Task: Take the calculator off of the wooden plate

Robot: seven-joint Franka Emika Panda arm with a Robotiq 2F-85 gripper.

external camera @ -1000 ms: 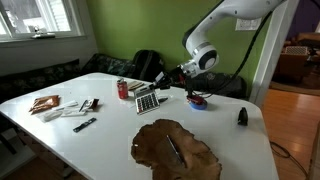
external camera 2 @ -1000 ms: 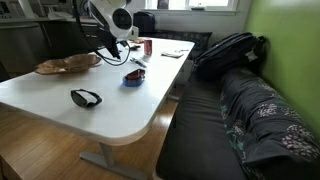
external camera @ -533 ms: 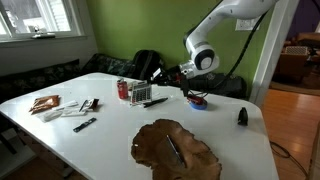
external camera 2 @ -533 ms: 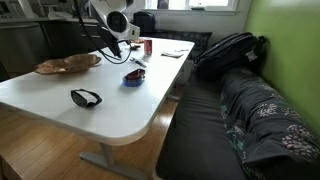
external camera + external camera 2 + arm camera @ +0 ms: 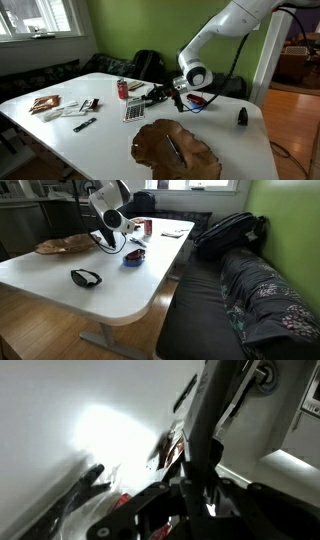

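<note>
**A:** What takes up the most room?

**B:** The white worktop [image 5: 90, 140]. The pale robot arm [image 5: 225, 30] bends down over it from the side with the green wall.

**A:** And the wooden plate?

**B:** The wooden plate [image 5: 150, 145] lies near the worktop's front edge in an exterior view, with a thin dark stick [image 5: 175, 150] lying on it. In another exterior view [image 5: 68, 244] it sits at the far end.

**A:** Where is the calculator?

**B:** The calculator [image 5: 133, 108] is off the plate, keys up and askew, between the plate and a red can [image 5: 123, 88]. It hangs just above the worktop.

**A:** Are the jaws grasping it?

**B:** They sit right at the calculator's edge on the arm's side. They are clenched on it. The wrist view shows dark gripper parts amid blur and glare.

**A:** Anything smaller?

**B:** A small blue-red dish [image 5: 197, 101] sits just behind the arm's wrist.
</note>
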